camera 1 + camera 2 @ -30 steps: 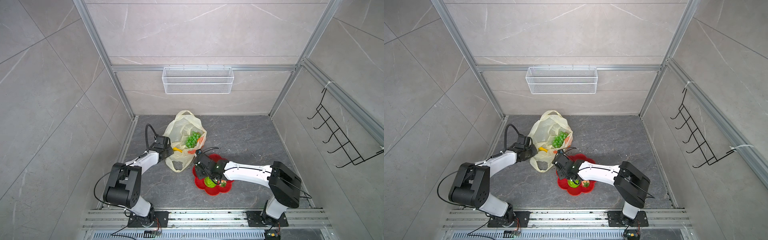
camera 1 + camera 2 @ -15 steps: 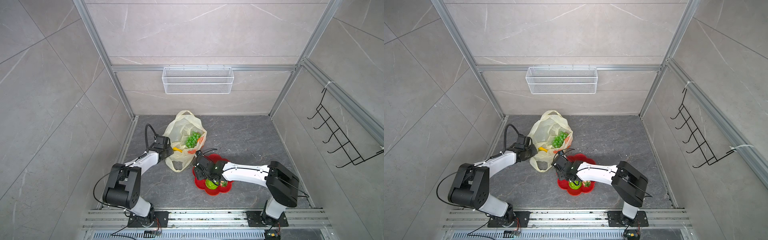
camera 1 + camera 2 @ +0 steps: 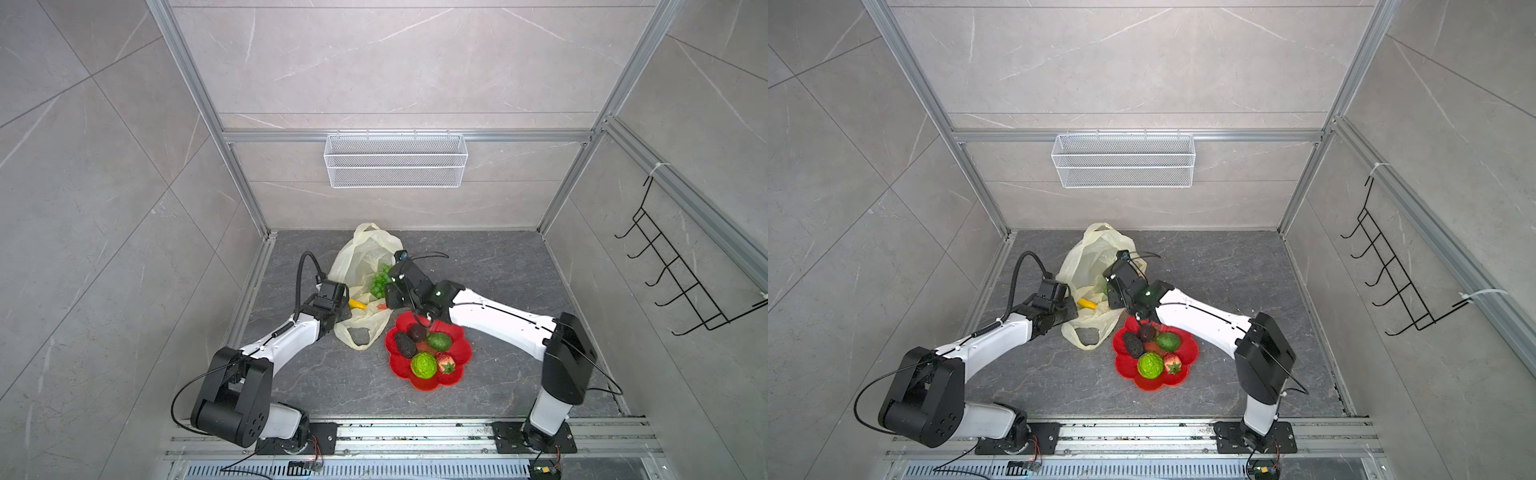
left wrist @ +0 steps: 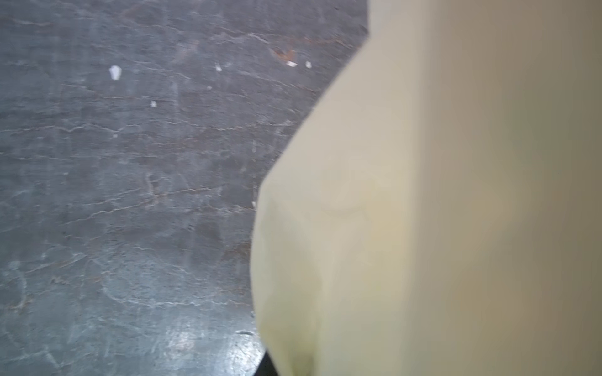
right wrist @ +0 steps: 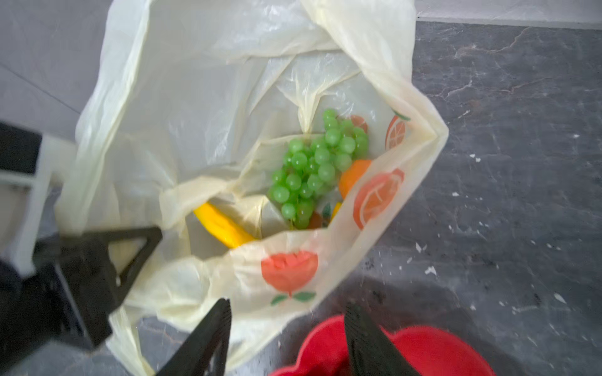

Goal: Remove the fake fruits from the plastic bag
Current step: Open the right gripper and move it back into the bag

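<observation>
Your right gripper point(image 5: 288, 332), spread and empty, has left the red plate point(image 3: 459, 338) for the plastic bag point(image 3: 361, 257) at its eleven o'clock; left gripper point(image 3: 343, 311) pinches the rim.

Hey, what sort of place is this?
Likely a robot test cell: an aluminium frame around tiled walls, a left arm and right arm bolted to a base rail, a wire basket.
</observation>
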Tool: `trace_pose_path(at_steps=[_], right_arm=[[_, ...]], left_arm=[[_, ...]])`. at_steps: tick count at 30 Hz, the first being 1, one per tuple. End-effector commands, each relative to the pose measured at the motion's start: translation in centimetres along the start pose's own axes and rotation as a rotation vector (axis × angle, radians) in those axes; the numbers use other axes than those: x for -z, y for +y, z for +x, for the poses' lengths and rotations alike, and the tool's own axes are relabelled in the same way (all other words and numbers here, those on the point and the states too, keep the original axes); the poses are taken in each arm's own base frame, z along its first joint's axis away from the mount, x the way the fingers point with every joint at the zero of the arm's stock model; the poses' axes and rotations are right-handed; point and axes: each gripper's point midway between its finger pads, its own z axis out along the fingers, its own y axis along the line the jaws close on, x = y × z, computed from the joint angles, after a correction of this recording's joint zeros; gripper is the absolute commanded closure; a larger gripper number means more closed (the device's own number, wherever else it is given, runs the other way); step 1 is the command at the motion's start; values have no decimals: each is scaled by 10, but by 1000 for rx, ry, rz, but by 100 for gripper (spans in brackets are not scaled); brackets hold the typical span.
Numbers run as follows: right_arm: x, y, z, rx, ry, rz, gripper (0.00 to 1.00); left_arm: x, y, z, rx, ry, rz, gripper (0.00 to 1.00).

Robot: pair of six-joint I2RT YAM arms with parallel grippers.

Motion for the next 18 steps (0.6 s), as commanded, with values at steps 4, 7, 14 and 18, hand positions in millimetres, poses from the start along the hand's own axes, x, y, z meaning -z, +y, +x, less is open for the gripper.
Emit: trace_pose_path(at_steps=[4,7,14,18], right_arm=[[-69,1,9,-37,150,-8,44],[-93,-4,17,-43,196,21,46],[-92,-40,24,-74,191,143,47],[-97,-61,29,-131,212,119,46]], left_arm=[[-7,-35,-10,-63,-5,119,100],[-12,-36,-7,-91,8,102,100],[-16,-23,-2,-89,19,28,100],[-17,-23,-3,-84,17,26,100]])
